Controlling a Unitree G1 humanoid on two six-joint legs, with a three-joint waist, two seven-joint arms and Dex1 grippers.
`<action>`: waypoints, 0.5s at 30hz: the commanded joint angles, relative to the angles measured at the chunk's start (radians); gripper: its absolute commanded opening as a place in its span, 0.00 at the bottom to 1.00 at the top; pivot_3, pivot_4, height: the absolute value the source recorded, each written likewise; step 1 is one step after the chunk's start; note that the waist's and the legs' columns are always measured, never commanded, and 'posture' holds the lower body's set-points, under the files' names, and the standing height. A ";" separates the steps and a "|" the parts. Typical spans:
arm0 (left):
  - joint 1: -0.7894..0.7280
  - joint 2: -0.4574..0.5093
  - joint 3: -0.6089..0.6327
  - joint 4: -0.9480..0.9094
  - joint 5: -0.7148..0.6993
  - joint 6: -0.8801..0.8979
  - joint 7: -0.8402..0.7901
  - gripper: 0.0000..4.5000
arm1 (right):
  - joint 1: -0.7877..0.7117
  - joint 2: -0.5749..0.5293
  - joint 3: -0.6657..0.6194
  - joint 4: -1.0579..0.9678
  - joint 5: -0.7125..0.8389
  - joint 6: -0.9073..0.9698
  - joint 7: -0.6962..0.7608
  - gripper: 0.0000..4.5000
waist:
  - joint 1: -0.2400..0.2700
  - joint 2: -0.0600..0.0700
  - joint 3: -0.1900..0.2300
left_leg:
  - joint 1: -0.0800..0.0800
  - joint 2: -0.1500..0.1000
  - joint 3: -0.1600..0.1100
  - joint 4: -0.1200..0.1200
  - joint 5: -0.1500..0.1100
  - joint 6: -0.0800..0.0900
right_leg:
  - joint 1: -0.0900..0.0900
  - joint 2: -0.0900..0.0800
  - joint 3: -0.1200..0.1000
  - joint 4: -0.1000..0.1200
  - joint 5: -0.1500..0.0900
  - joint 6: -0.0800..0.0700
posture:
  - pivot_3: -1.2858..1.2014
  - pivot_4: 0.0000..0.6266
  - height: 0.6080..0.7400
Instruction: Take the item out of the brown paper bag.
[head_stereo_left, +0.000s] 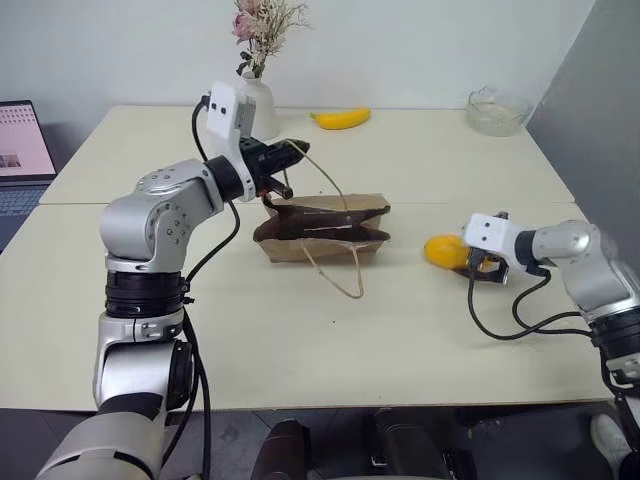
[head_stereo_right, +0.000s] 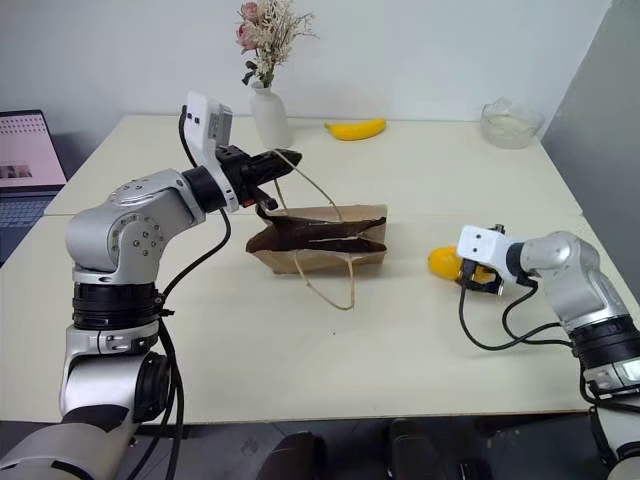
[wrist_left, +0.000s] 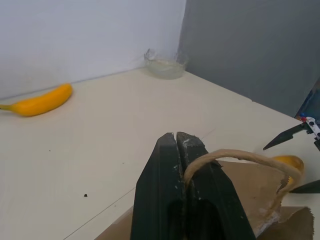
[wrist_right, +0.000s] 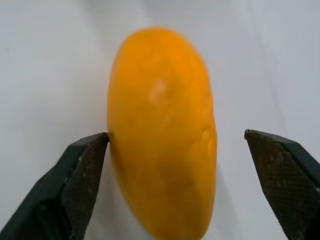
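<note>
In the eye views, the brown paper bag (head_stereo_left: 322, 230) lies at the centre on the table (head_stereo_left: 420, 330). The left gripper (head_stereo_left: 285, 172) pinches its cord handle (head_stereo_left: 318, 170) above it. The item (head_stereo_left: 445, 250) rests at the right, outside the bag.

In the left wrist view, the fingers (wrist_left: 165, 185) are closed on the cord.

In the right wrist view, the right gripper (wrist_right: 177, 172) stands open around the item. It should back away straight, I think, not to roll it.
</note>
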 joint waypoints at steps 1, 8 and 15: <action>-0.019 0.035 -0.012 0.036 0.044 -0.078 -0.042 0.00 | 0.009 0.047 -0.133 -0.215 0.148 0.120 -0.021 0.99 | -0.002 0.000 0.000 | 0.000 0.000 0.000 0.000 0.000 0.000 | 0.000 0.000 0.000 0.000 0.000 0.000 | 0.52 0.24 1.00; -0.074 0.117 -0.076 0.188 0.159 -0.240 -0.175 0.09 | 0.037 0.216 -0.220 -0.634 0.416 0.478 -0.126 1.00 | 0.003 0.000 0.000 | 0.000 0.001 -0.003 0.000 0.001 -0.002 | 0.000 0.001 -0.003 0.001 0.000 0.000 | 0.52 0.24 1.00; -0.061 0.188 -0.063 0.150 0.161 -0.238 -0.274 0.54 | -0.017 0.254 -0.195 -0.630 0.456 0.510 -0.196 1.00 | 0.002 0.000 0.000 | -0.001 -0.001 -0.001 0.000 0.001 -0.002 | 0.000 0.000 -0.002 0.000 0.000 0.000 | 0.52 0.24 1.00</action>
